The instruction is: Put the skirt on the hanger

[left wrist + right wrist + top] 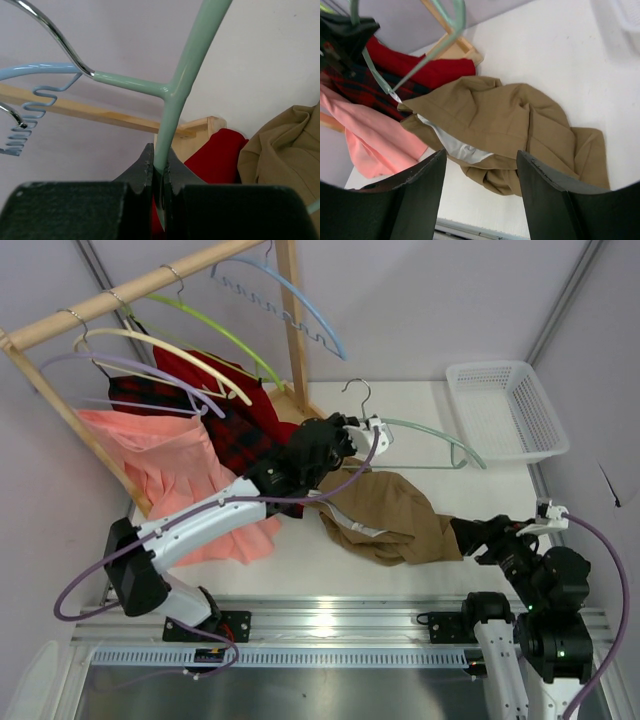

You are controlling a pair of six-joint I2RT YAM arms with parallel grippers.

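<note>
The hanger point(432, 432) is clamped in the left claw point(371, 431), while the skirt point(392, 516) is found crumpled on the desk point(300, 556) just ahead of the parted, empty right claw point(464, 536).

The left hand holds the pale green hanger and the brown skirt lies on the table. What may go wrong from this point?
1. The skirt lies crumpled with its white lining showing, and the right hand is open and holds nothing; a grasp may catch several layers instead of the waistband.
2. The left hand pinches only a thin bar of the hanger, so the hanger may twist when fabric pulls on it.
</note>
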